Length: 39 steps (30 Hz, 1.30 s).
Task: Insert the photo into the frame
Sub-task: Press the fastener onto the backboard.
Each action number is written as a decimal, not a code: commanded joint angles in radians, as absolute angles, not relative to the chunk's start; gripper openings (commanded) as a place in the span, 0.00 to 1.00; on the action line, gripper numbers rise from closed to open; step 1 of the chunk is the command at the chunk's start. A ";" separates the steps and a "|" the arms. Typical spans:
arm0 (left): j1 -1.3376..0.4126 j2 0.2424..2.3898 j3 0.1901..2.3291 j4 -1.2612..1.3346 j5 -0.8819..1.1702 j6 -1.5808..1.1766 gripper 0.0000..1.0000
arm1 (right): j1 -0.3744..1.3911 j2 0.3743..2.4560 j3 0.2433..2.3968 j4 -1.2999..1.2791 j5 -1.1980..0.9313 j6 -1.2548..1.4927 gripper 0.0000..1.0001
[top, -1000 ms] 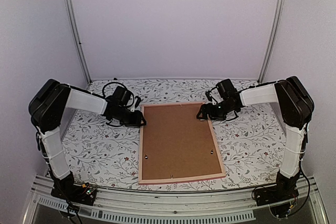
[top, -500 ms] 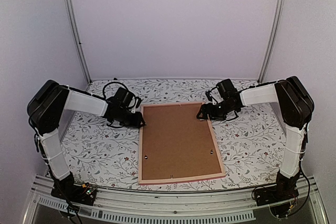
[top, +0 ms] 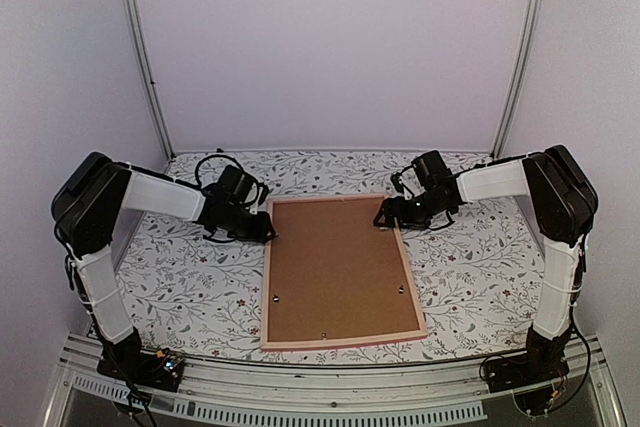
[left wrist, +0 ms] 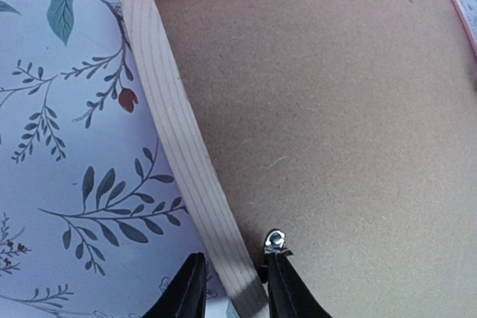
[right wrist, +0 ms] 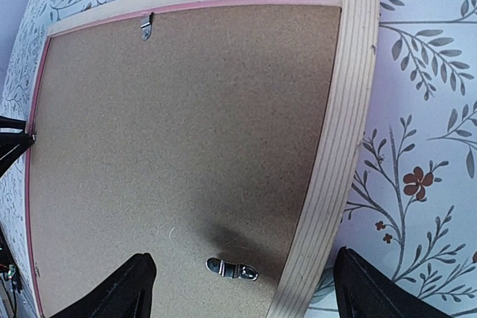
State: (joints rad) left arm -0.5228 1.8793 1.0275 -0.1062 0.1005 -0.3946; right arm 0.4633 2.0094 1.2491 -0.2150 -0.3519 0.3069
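Note:
The frame (top: 266, 282) lies face down on the floral cloth, a thin pink line inside its pale wood rail (left wrist: 179, 147). A brown backing board (top: 335, 267) fills it, and the photo is hidden. My left gripper (top: 268, 230) sits at the far left rail. In the left wrist view the left gripper (left wrist: 232, 277) straddles that rail with narrow open jaws. Its right finger (left wrist: 283, 288) is beside a small metal clip (left wrist: 275, 240), and a sliver of cloth shows by the left finger. My right gripper (top: 385, 219) is wide open over the far right rail (right wrist: 339, 147) and a clip (right wrist: 232, 267).
Floral tablecloth (top: 180, 267) covers the table. Metal posts (top: 140, 57) stand at the back corners, with white walls close on both sides. A black cable loop (top: 210, 162) lies behind the left gripper. Another clip (right wrist: 147, 25) sits on the board's far edge.
The left jaws have narrowed around the frame's left rail. The frame's near end has shifted slightly left. The right arm has not moved.

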 commanded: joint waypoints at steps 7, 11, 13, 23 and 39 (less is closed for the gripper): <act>-0.506 1.874 1.043 -0.099 0.133 -0.401 0.52 | 0.463 2.048 1.217 -0.235 -0.374 0.322 0.86; -0.510 1.890 1.049 -0.108 0.129 -0.391 0.53 | 0.463 2.048 1.215 -0.236 -0.373 0.319 0.86; -0.518 1.897 1.055 -0.117 0.115 -0.377 0.53 | 0.463 2.049 1.212 -0.235 -0.373 0.319 0.86; -0.553 1.921 1.068 -0.154 0.023 -0.329 0.51 | 0.463 2.058 1.213 -0.233 -0.379 0.319 0.86; -0.571 1.917 1.040 -0.157 -0.039 -0.287 0.32 | 0.463 2.071 1.216 -0.233 -0.385 0.316 0.85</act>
State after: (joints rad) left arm -0.5659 1.9064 1.0645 -0.1284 -0.0048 -0.3237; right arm 0.4618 2.0140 1.2423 -0.1905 -0.3737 0.3069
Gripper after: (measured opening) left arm 0.341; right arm 0.854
